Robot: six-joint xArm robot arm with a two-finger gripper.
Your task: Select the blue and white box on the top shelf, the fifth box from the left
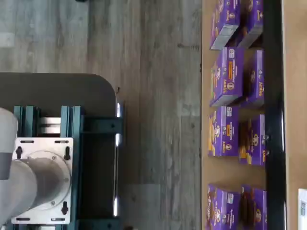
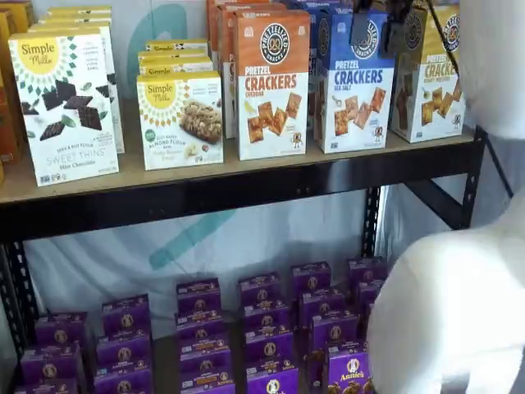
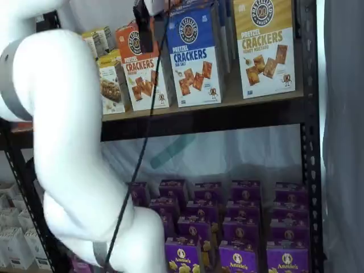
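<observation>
Black gripper fingers (image 2: 377, 29) up high, open-or-shut hard to tell: best lined up straight with tall blue and white cracker box (image 2: 354, 82) on long tan wooden top shelf (image 2: 164, 176), clear of orange box (image 2: 272, 82).

The blue and white box (image 2: 354, 82) stands upper right on the top shelf (image 2: 238, 193), between orange Cheddar carton (image 2: 273, 86) and yellow carton (image 2: 428, 78).

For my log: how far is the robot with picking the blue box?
Done: nothing; the blue box stands on the top shelf. In hand: the gripper hangs in front of it, holding nothing; its opening is unclear. Left: grasp the box and pull it out.
</observation>
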